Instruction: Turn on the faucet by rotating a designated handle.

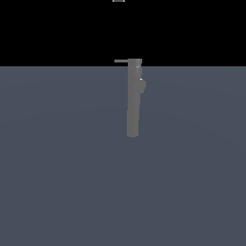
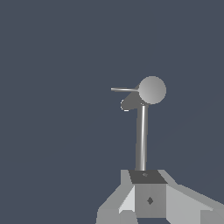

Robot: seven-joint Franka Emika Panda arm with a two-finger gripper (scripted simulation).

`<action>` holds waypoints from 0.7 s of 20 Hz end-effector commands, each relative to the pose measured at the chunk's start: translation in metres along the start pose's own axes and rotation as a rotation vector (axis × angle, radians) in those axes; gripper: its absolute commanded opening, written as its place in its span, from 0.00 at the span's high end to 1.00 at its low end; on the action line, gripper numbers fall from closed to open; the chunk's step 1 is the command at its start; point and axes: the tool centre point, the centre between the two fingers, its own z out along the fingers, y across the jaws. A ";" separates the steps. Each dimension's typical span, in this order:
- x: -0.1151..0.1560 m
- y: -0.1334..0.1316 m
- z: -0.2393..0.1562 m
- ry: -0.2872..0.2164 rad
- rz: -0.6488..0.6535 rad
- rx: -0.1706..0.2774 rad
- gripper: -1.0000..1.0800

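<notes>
Exterior view: handle (image 1: 121, 61) juts from the top of the faucet (image 1: 133, 98) toward that view's left, long axis level. Faucet stands mid-table (image 1: 53, 163). Pincer (image 2: 146, 210) hangs above, well apart from the handle; spread or pressed together, cannot tell.

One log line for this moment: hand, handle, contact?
hand: above faucet, jaw state unclear | handle: untouched, projects toward exterior view's left | contact: none
</notes>
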 end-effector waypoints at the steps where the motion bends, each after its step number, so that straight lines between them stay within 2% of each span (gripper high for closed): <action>1: 0.019 0.000 0.014 -0.003 0.005 0.003 1.00; 9: 0.076 0.001 0.068 -0.014 0.021 0.013 1.00; 14: 0.101 0.002 0.099 -0.020 0.030 0.019 1.00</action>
